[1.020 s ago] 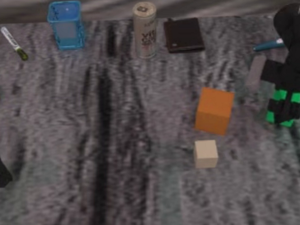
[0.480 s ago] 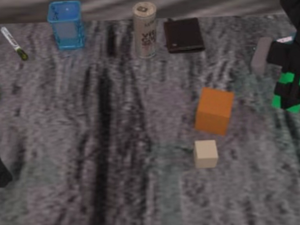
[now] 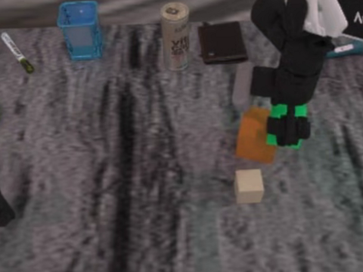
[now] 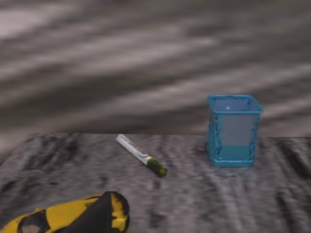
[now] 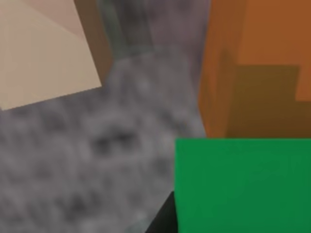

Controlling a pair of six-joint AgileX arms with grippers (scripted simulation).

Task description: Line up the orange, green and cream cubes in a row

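Hanging over the right half of the grey mottled table [image 3: 173, 232], my right gripper [image 3: 286, 125] clamps the bright green matte cube [image 3: 280, 111], which shows at the edges of the black fingers. It overlaps the right edge of the large orange matte cube [image 3: 253, 136]; whether green touches orange is hard to judge from above. The small pale cream cube [image 3: 249, 186] sits just in front of the orange one, apart from it. In the right wrist view, green [image 5: 243, 184] fills the corner beside orange [image 5: 252, 68], cream [image 5: 43, 48] farther off. My left arm [image 3: 0, 205] is parked at the table's left edge; the black tip of its gripper is in sight.
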